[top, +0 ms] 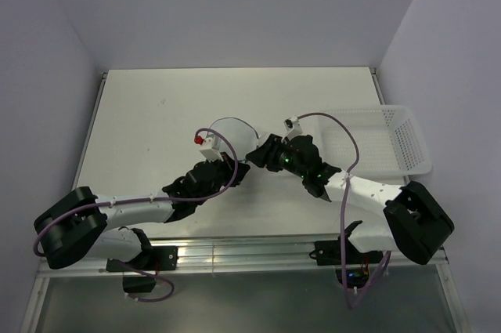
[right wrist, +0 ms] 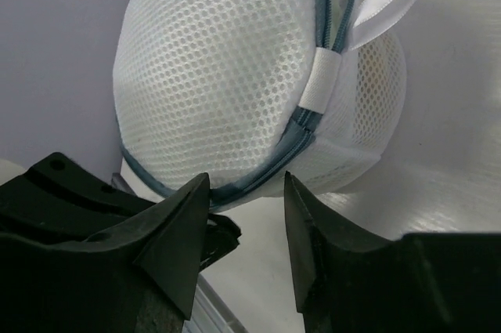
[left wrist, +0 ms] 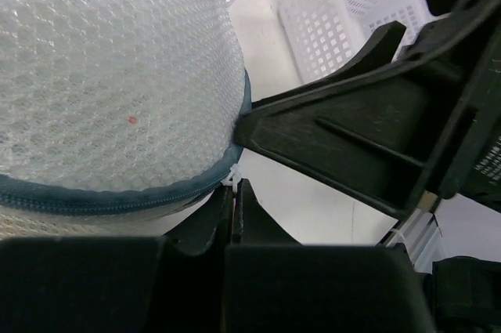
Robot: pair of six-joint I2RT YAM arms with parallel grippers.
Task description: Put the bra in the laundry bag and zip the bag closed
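Note:
The laundry bag (top: 228, 131), a small white mesh dome with a dark teal zipper rim (right wrist: 301, 125), lies on the table between the two arms. In the left wrist view the bag (left wrist: 109, 66) fills the upper left. My left gripper (left wrist: 232, 192) is shut on a small white zipper pull (left wrist: 230, 179) at the bag's rim. My right gripper (right wrist: 244, 188) is half open and closing, its fingertips (right wrist: 197, 186) right at the bag's lower rim with nothing between them. One right finger (left wrist: 352, 137) touches the rim from the side. The zipper looks open where its two edges part. The bra is hidden.
A white perforated plastic basket (top: 407, 141) stands at the right side of the table, close behind the right arm, and shows again (left wrist: 337, 4) in the left wrist view. A white ribbon loop (right wrist: 387, 0) sticks out of the bag. A small red-and-white piece (top: 202, 140) sits on my left gripper.

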